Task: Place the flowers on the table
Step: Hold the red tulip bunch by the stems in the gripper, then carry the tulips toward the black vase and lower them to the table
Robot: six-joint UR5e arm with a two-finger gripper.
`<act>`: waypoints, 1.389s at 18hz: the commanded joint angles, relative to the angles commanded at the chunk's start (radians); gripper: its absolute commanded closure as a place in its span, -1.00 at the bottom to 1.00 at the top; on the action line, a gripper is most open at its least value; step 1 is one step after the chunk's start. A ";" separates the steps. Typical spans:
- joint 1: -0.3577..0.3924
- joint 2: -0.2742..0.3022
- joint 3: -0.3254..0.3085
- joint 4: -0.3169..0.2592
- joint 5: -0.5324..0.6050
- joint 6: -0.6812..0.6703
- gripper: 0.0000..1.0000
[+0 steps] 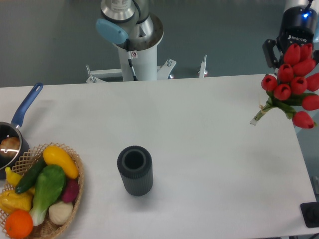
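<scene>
The flowers (294, 82) are a bunch of red tulip buds with green leaves at the far right, over the right edge of the white table (209, 149). Their thin stems (260, 116) point down and to the left, with the stem end well above the tabletop. My black gripper (288, 50) is directly behind and above the buds at the top right. The buds hide its fingertips. The bunch appears to hang from it, so it looks shut on the flowers.
A dark grey ribbed cylinder vase (134, 170) stands upright at centre front. A wicker basket (77, 172) of vegetables and fruit sits at the front left, with a blue-handled pot (15, 132) behind it. The arm's white base (138, 50) stands behind the table's back edge.
</scene>
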 joint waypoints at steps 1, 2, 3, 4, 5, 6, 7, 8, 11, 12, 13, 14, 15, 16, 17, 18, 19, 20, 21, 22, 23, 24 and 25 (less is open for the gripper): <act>-0.002 0.002 -0.005 0.000 0.000 0.002 0.31; -0.002 0.002 -0.005 -0.002 0.002 0.003 0.31; -0.002 0.000 0.003 -0.003 0.002 0.000 0.31; 0.000 0.002 0.005 -0.002 0.002 0.002 0.31; 0.003 0.002 0.003 0.001 0.002 0.002 0.31; 0.006 0.002 0.000 0.002 0.002 0.003 0.31; 0.011 0.003 0.000 0.002 0.003 0.002 0.31; 0.011 0.005 0.002 0.002 0.006 0.002 0.31; -0.003 0.021 0.002 0.000 0.176 0.002 0.31; -0.017 0.031 0.006 0.002 0.255 0.002 0.31; -0.040 0.034 0.006 0.002 0.312 0.000 0.31; -0.057 0.034 0.008 0.002 0.354 0.000 0.32; -0.064 0.034 0.011 -0.002 0.388 0.000 0.33; -0.067 0.035 0.011 -0.003 0.417 0.000 0.35; -0.069 0.035 0.012 -0.008 0.452 0.000 0.35; -0.090 0.035 0.012 -0.009 0.501 0.000 0.35; -0.121 0.034 0.012 -0.009 0.561 0.000 0.35; -0.152 0.031 0.012 -0.009 0.633 -0.003 0.35; -0.179 0.026 0.012 -0.014 0.708 -0.003 0.35; -0.202 0.023 0.012 -0.018 0.771 -0.003 0.35; -0.227 0.018 0.011 -0.020 0.816 -0.003 0.35; -0.253 0.011 0.006 -0.021 0.831 -0.003 0.35; -0.267 0.002 0.003 -0.025 0.834 -0.005 0.35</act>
